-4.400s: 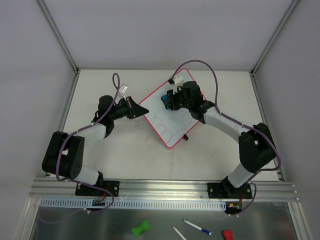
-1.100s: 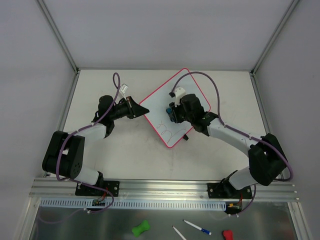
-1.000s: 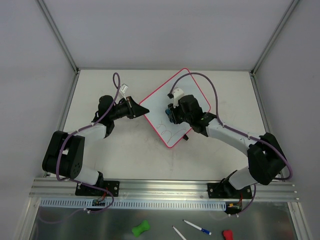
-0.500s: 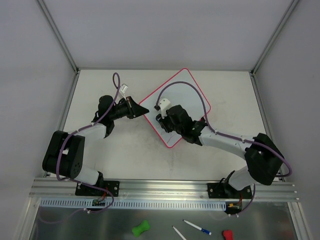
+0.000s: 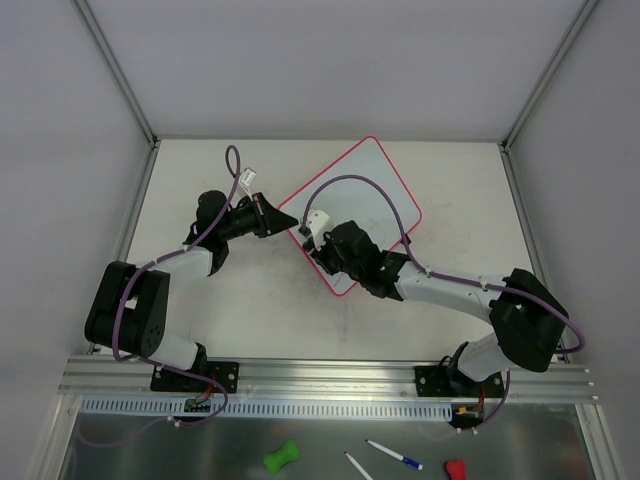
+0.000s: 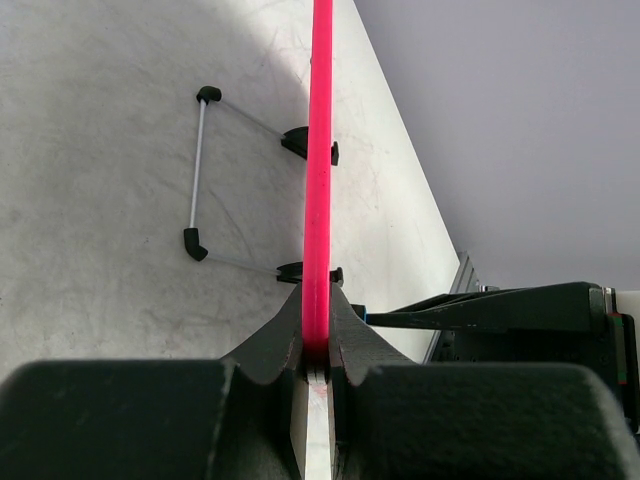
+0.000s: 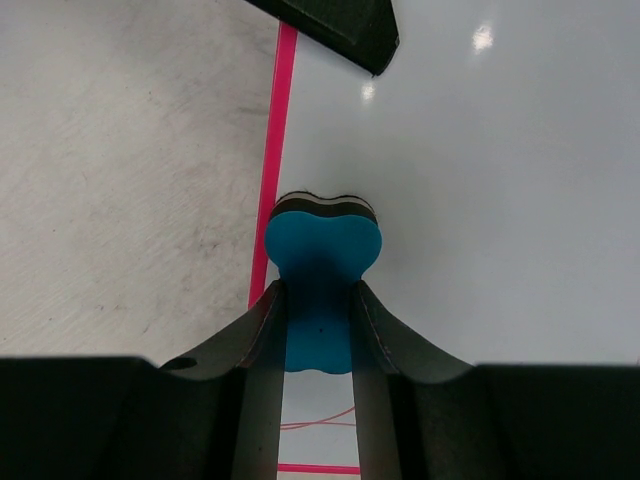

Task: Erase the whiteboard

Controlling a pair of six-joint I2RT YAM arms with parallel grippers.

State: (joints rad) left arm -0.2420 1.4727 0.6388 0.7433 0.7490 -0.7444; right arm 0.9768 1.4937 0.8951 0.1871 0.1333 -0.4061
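The whiteboard (image 5: 372, 185) is held at a tilt above the table, turned like a diamond, white with a pink-red rim. My left gripper (image 5: 292, 222) is shut on its left corner; the left wrist view shows the jaws clamped on the red rim (image 6: 319, 150). My right gripper (image 5: 318, 250) is shut on a blue eraser (image 7: 322, 255), pressed on the board close to its left rim (image 7: 266, 200). A thin red scribble (image 7: 320, 420) shows on the board under the right gripper. The right arm hides the board's lower part in the top view.
The board's grey wire stand with two clips (image 6: 205, 170) lies on the table beside the rim. Beyond the front rail lie a green eraser (image 5: 281, 456), two pens (image 5: 393, 455) and a red object (image 5: 455, 468).
My right gripper has swept the eraser from the board's middle down and left to its lower left edge. Some scribbles seen earlier in the lower part no longer show. The left gripper has not moved.
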